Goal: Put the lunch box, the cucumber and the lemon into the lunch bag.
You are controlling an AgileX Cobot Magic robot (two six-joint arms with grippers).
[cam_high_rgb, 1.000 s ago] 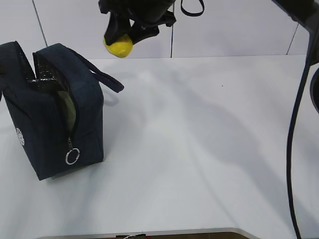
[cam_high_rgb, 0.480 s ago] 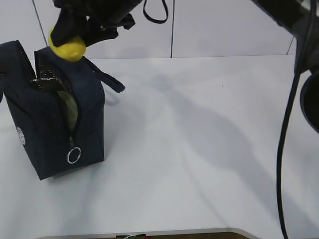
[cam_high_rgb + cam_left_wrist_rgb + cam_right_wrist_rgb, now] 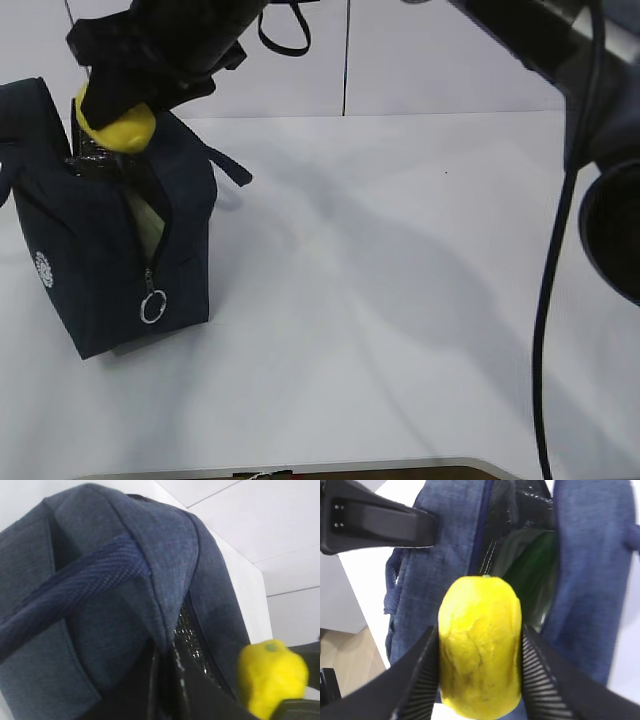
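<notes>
The navy lunch bag [image 3: 90, 270] stands at the table's left with its top unzipped. My right gripper [image 3: 115, 112] is shut on the yellow lemon [image 3: 117, 127] and holds it at the bag's opening, just over the rim. In the right wrist view the lemon [image 3: 480, 645] sits between both ribbed fingers [image 3: 542, 675], above the open bag [image 3: 585, 580]. The dark green cucumber [image 3: 532, 570] lies inside. The lunch box's pale green lid [image 3: 147, 222] shows through the side gap. My left gripper [image 3: 165, 690] pinches the bag's rim [image 3: 100, 580]; the lemon [image 3: 270, 677] shows to the right of it.
The bag's strap handle [image 3: 225, 165] hangs over its right side, and the silver ring pull [image 3: 152, 307] dangles low on the front. The white table [image 3: 400, 300] stretches to the right. The right arm's black cable [image 3: 548, 300] hangs along the right side.
My right gripper has carried the lemon leftward, from just right of the bag to the bag's opening. The bag has shifted slightly.
</notes>
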